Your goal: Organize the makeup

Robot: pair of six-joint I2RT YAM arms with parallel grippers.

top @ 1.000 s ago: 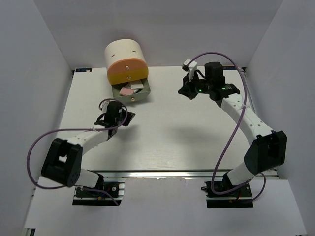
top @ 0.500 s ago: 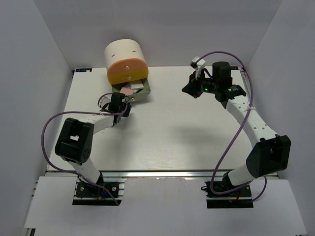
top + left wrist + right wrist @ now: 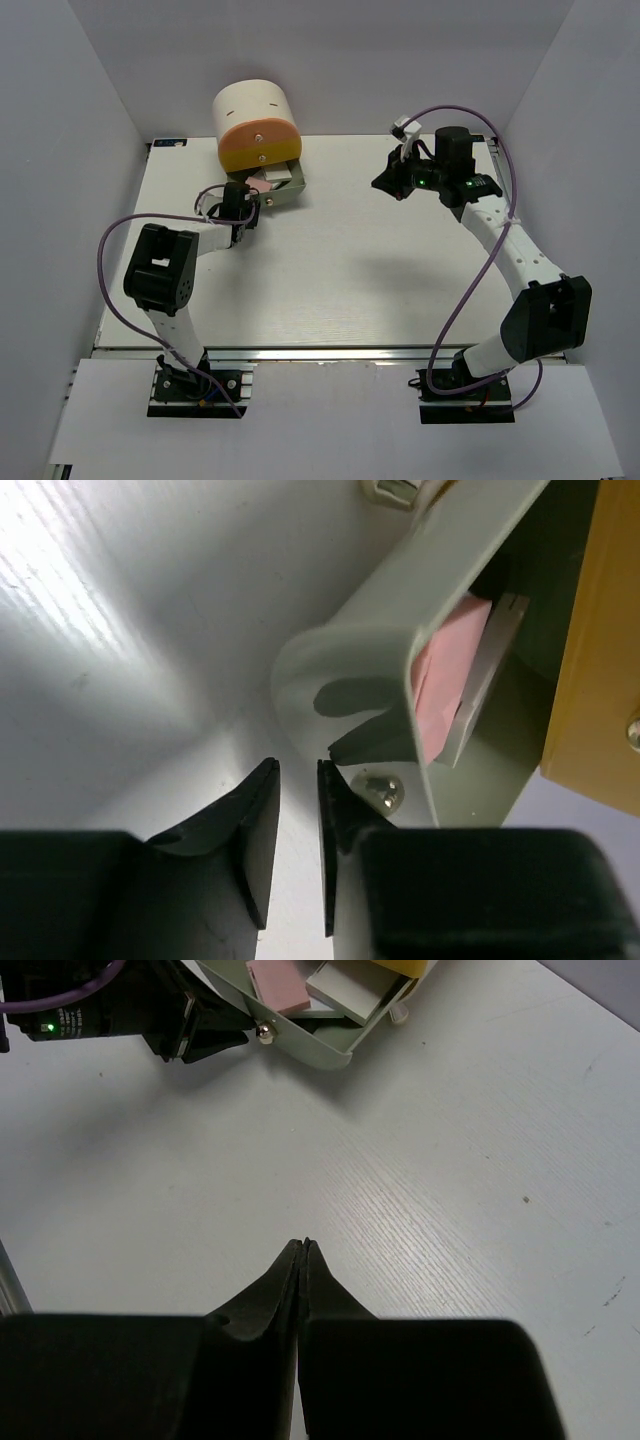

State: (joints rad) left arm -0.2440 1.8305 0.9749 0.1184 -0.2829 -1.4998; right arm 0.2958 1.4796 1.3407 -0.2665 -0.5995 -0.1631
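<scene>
A pink square (image 3: 259, 185) and a white square (image 3: 279, 175) lie in the open grey-green drawer (image 3: 290, 190) of the cream cylinder (image 3: 253, 108). Both also show in the left wrist view, pink (image 3: 445, 675) and white (image 3: 492, 660), and in the right wrist view, pink (image 3: 280, 985) and white (image 3: 345, 985). My left gripper (image 3: 243, 207) sits low at the drawer's front-left corner, its jaws a narrow gap apart and empty (image 3: 298, 780), beside the drawer knob (image 3: 381, 789). My right gripper (image 3: 388, 185) is shut and empty (image 3: 302, 1245), held above the table. The discs, compact and stick are out of view.
The cylinder has an orange-yellow front (image 3: 258, 145) and stands at the back left of the white table (image 3: 350, 270). White walls close in the left, back and right sides. The left arm's purple cable (image 3: 120, 235) loops beside it.
My left gripper has moved back and slightly left, up to the drawer's front corner. My right gripper has shifted a little right and back.
</scene>
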